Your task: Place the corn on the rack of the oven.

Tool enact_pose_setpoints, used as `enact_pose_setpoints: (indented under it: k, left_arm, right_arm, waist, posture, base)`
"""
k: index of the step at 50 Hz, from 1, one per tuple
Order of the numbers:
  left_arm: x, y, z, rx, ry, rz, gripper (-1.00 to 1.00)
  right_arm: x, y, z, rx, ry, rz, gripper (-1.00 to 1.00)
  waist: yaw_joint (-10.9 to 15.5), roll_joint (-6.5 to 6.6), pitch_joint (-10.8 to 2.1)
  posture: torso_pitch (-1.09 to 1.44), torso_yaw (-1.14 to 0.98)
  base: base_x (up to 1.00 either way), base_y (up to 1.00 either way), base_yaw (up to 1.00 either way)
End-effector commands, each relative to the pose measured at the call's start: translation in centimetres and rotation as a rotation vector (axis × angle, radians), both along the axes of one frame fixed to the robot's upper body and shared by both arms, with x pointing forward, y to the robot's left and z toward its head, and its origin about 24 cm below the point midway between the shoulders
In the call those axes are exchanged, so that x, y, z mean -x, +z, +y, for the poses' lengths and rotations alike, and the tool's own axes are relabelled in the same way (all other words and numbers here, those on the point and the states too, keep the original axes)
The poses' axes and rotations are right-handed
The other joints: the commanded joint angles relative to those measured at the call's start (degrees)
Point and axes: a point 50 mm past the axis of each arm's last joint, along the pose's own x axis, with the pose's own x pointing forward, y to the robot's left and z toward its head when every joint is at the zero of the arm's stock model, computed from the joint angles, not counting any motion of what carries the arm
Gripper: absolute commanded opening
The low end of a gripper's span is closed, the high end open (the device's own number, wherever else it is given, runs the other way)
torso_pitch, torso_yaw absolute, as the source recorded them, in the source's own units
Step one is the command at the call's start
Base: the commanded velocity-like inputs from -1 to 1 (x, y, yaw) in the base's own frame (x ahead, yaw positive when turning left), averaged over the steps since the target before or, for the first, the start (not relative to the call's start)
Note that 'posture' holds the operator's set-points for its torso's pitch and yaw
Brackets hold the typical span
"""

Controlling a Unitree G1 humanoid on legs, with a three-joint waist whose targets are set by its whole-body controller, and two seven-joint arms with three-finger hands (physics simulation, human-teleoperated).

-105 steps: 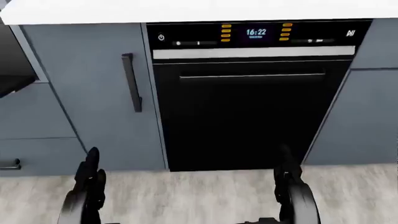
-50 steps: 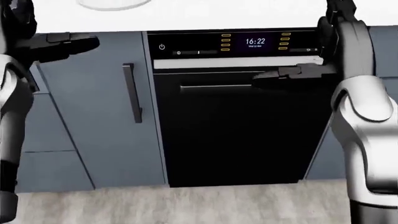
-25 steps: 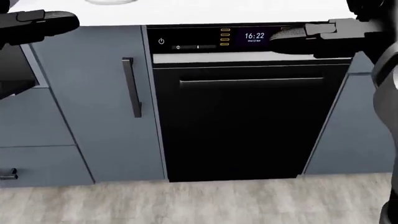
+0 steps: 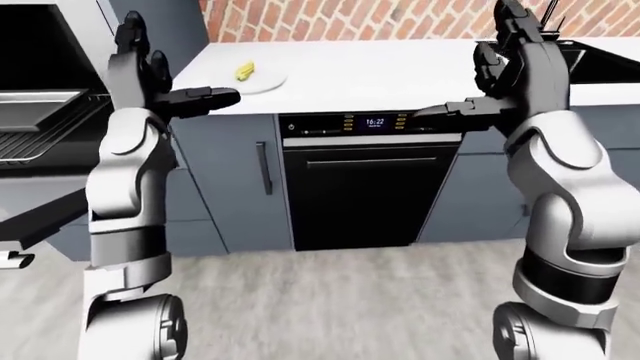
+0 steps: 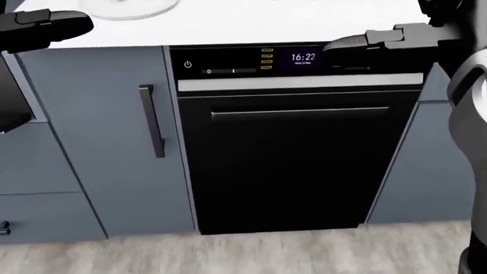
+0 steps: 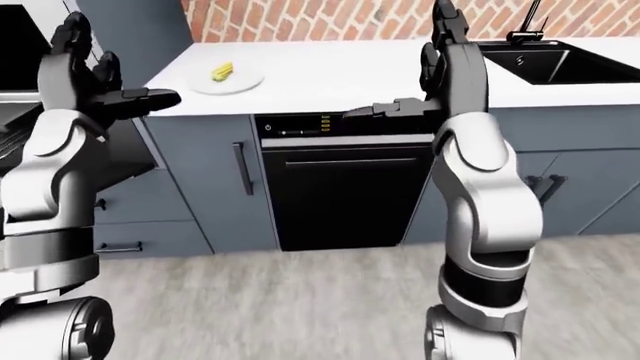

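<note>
The head view looks steeply down and close at the black dishwasher [image 5: 293, 154] and grey cabinet door [image 5: 99, 137]. The left-eye and right-eye views sit farther off and higher, facing the white counter [image 6: 340, 79] and brick wall [image 4: 380, 19]; all three views share the dishwasher, and the right-eye view reaches farther right to the sink [image 6: 560, 64].

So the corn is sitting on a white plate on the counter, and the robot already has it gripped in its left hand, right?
Not quite. The corn does lie on the white plate on the counter, but no hand grips it. In the right-eye view the left hand is raised with open fingers, apart from the plate, and the right hand is raised and open too.
</note>
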Motion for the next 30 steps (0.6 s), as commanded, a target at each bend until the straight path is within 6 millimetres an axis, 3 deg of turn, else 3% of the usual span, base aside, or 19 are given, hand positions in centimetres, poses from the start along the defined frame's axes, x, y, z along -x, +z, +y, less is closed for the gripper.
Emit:
enact_pose_setpoints:
  k: [1, 3, 4, 5, 6, 7, 9, 14, 16, 17, 19, 20, 23, 26, 28, 30]
  left_arm:
    - [0.52, 2.34, -0.42, -0.015, -0.016, -0.099, 1.0]
    - [0.46, 2.27, -0.42, -0.016, -0.016, -0.098, 1.0]
    - [0.47, 2.28, -0.43, -0.016, -0.016, -0.098, 1.0]
    - [0.47, 2.31, -0.45, -0.016, -0.017, -0.098, 1.0]
    - [0.47, 2.32, -0.45, -0.016, -0.017, -0.098, 1.0]
    - [0.46, 2.28, -0.44, -0.017, -0.016, -0.098, 1.0]
    - [0.46, 2.26, -0.51, -0.018, -0.018, -0.098, 1.0]
    - [0.42, 2.26, -0.52, -0.018, -0.019, -0.098, 1.0]
    - [0.46, 2.26, -0.53, -0.018, -0.02, -0.098, 1.0]
    - [0.46, 2.23, -0.52, -0.018, -0.021, -0.098, 1.0]
    - [0.49, 2.27, -0.54, -0.018, -0.021, -0.098, 1.0]
    - [0.46, 2.25, -0.54, -0.017, -0.021, -0.098, 1.0]
    - [0.35, 2.18, -0.54, -0.017, -0.022, -0.096, 1.0]
    - [0.29, 2.16, -0.49, -0.016, -0.022, -0.097, 1.0]
    - [0.3, 2.19, -0.44, -0.015, -0.021, -0.097, 1.0]
    - [0.37, 2.32, -0.44, -0.015, -0.021, -0.098, 1.0]
  right_arm:
    - [0.59, 1.56, -0.07, 0.008, -0.009, -0.083, 1.0]
    - [0.54, 1.5, -0.06, 0.008, -0.008, -0.082, 1.0]
    - [0.54, 1.5, -0.05, 0.009, -0.008, -0.082, 1.0]
    - [0.56, 1.53, 0.0, 0.009, -0.006, -0.081, 1.0]
    - [0.55, 1.5, 0.0, 0.009, -0.007, -0.081, 1.0]
    - [0.55, 1.46, -0.01, 0.009, -0.006, -0.08, 1.0]
    - [0.58, 1.5, -0.02, 0.009, -0.006, -0.081, 1.0]
    - [0.56, 1.5, -0.02, 0.009, -0.006, -0.081, 1.0]
    - [0.54, 1.45, -0.01, 0.009, -0.006, -0.08, 1.0]
    - [0.59, 1.51, 0.01, 0.008, -0.006, -0.08, 1.0]
    - [0.55, 1.46, 0.0, 0.008, -0.006, -0.079, 1.0]
    - [0.56, 1.49, 0.01, 0.007, -0.005, -0.079, 1.0]
    - [0.37, 1.31, 0.02, 0.006, -0.004, -0.076, 1.0]
    - [0.34, 1.25, 0.05, 0.006, -0.003, -0.074, 1.0]
    - [0.31, 1.23, 0.08, 0.008, -0.002, -0.073, 1.0]
    - [0.34, 1.31, 0.1, 0.008, -0.002, -0.074, 1.0]
  waist:
    - [-0.16, 0.12, -1.25]
    - [0.16, -2.38, -1.58]
    - [0.21, -4.5, -2.15]
    - [-0.27, -2.06, -1.66]
    - [-0.07, -2.98, -1.52]
    - [-0.18, -2.95, -1.56]
    - [-0.3, -2.07, -1.88]
    - [-0.48, 0.72, -0.77]
    - [-0.83, 2.97, -1.11]
    - [-1.01, 4.88, -1.72]
    - [-0.62, 4.0, -1.57]
    - [-0.91, 4.38, -1.33]
    - [-0.59, 2.92, -1.74]
    - [-0.4, 1.33, -1.31]
    - [-0.14, -0.26, -1.32]
    - [0.16, -3.19, -1.8]
  posture:
    - [0.0, 0.0]
    - [0.0, 0.0]
    - [0.0, 0.0]
    - [0.0, 0.0]
    - [0.0, 0.0]
    - [0.0, 0.0]
    - [0.0, 0.0]
    - [0.0, 0.0]
    - [0.0, 0.0]
    - [0.0, 0.0]
    - [0.0, 0.0]
    - [0.0, 0.0]
    - [0.0, 0.0]
    - [0.0, 0.0]
    - [0.0, 0.0]
    - [0.0, 0.0]
  base:
    - [0.12, 0.0, 0.0]
    - [0.12, 0.0, 0.0]
    - [0.11, 0.0, 0.0]
    - [0.12, 0.0, 0.0]
    - [0.11, 0.0, 0.0]
    - [0.11, 0.0, 0.0]
    - [0.12, 0.0, 0.0]
    - [0.12, 0.0, 0.0]
    - [0.11, 0.0, 0.0]
    - [0.12, 0.0, 0.0]
    - [0.12, 0.0, 0.0]
    - [0.12, 0.0, 0.0]
    - [0.12, 0.0, 0.0]
    - [0.11, 0.0, 0.0]
    - [0.12, 0.0, 0.0]
    - [0.12, 0.0, 0.0]
